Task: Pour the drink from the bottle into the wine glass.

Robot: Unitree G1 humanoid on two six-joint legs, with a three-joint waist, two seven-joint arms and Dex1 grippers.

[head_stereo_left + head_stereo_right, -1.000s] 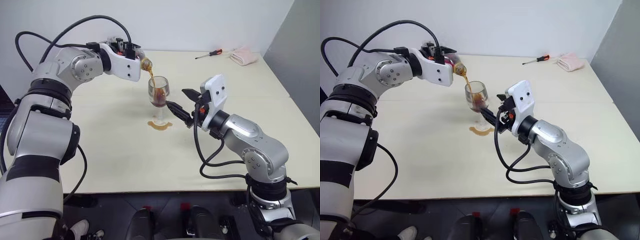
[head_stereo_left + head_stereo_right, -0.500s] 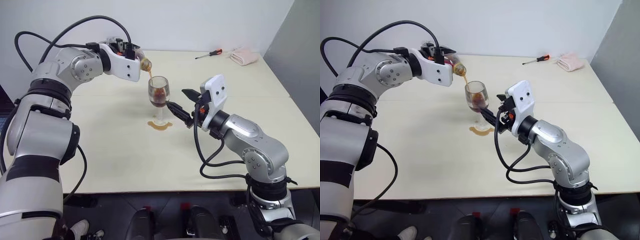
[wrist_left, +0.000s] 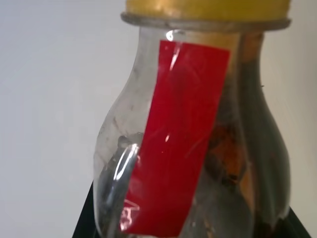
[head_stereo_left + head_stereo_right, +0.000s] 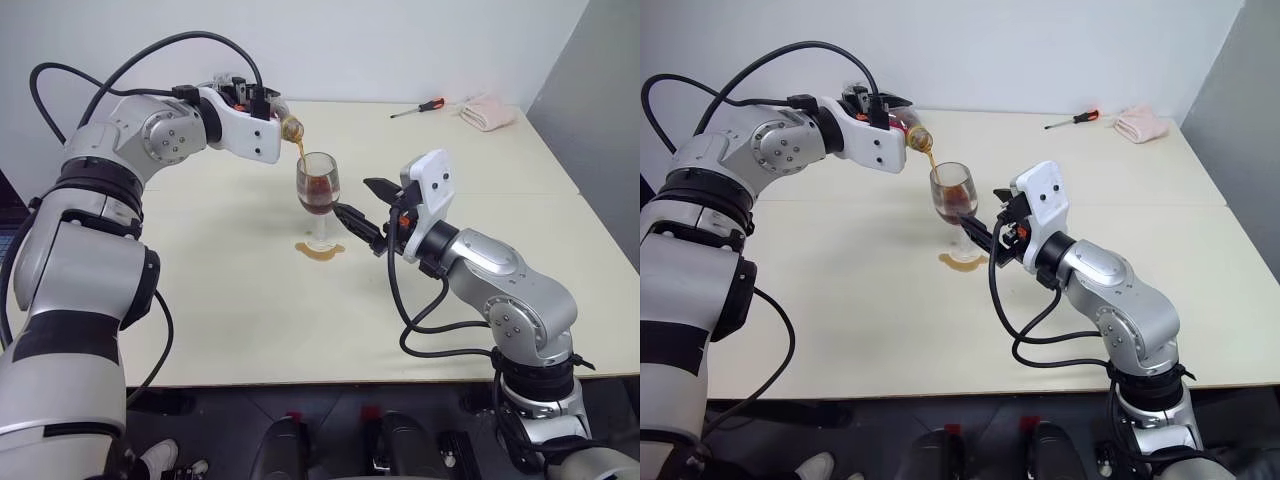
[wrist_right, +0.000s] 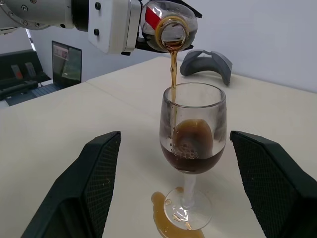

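Left gripper is clamped tight on the bottle, which is tipped mouth-down just above the wine glass. A thin stream of drink runs from the bottle's mouth into the bowl. Compared with a second ago the arm hasn't budged and the tilt is the same; what's changed is the level in the glass, a bit higher, now roughly the lower third of the bowl. The bottle looks mostly drained in the left wrist view, dark liquid only along one side.

Right gripper sits just beside the glass at bowl height, fingers spread wide on either side, not touching, same as before.

A puddle of spilled drink lies around the foot of the glass on the table; it looks no bigger than before.

Judgement: the pour is well under way and landing in the glass now, nearing the end as the bottle empties.
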